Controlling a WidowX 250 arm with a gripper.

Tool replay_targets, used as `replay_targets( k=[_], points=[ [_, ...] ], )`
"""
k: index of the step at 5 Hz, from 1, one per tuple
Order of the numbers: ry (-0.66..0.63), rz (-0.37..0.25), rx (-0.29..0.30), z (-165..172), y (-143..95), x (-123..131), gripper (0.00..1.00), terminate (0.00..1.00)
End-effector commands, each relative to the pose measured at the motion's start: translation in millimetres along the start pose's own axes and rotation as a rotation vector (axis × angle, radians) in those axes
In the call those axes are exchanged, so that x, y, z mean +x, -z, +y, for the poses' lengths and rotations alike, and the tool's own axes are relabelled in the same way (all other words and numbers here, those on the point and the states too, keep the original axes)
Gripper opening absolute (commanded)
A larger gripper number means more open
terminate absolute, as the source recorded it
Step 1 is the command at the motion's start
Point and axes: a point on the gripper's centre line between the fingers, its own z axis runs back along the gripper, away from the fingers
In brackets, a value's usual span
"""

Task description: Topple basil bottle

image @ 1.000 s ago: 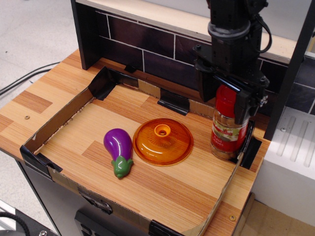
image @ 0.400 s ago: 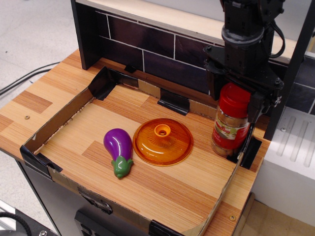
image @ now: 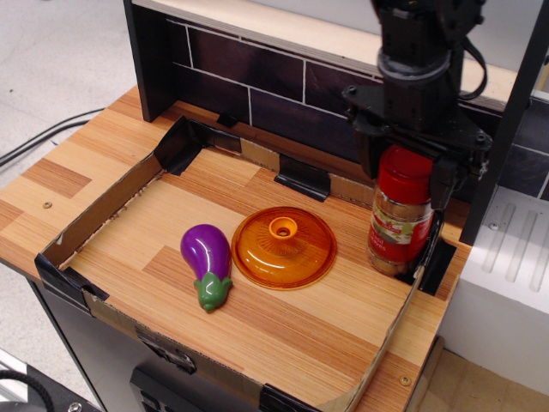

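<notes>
The basil bottle (image: 400,221) stands upright at the right end of the tray, close to the right wall. It is a clear jar with a red cap, brownish contents and a red-white-green label. My gripper (image: 407,168) hangs straight down over it. Its black fingers (image: 364,161) stand on either side of the red cap, with the jaws spread about as wide as the cap. I cannot tell whether the fingers touch the cap. The bottom of the bottle rests on the wood.
A flat orange round lid with a knob (image: 284,247) lies left of the bottle. A purple toy eggplant (image: 207,255) lies left of the lid. The low cardboard tray wall (image: 101,211) rings the wooden floor. A dark tiled back wall (image: 257,81) and a black post (image: 506,129) stand close by.
The gripper swung right, leaning the bottle slightly, then came back left. The bottle stands upright again in about the same place.
</notes>
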Motion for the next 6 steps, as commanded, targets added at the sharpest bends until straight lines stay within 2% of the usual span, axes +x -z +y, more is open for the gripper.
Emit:
replay_targets(
  k=[1,2,3,4,6],
  points=[
    [-0.163,-0.209,-0.011,8.6,-14.9,-21.7,0.00,0.00],
    [-0.175,-0.263,-0.066,10.0,-15.5,-33.7,0.00,0.00],
    [-0.185,-0.348,-0.099,10.2,-11.8,-45.0,0.00,0.00],
    [-0.168,-0.364,-0.099,11.3,-6.8,-53.5,0.00,0.00],
    [-0.124,-0.367,-0.036,14.8,9.4,-81.0,0.00,0.00]
  ],
)
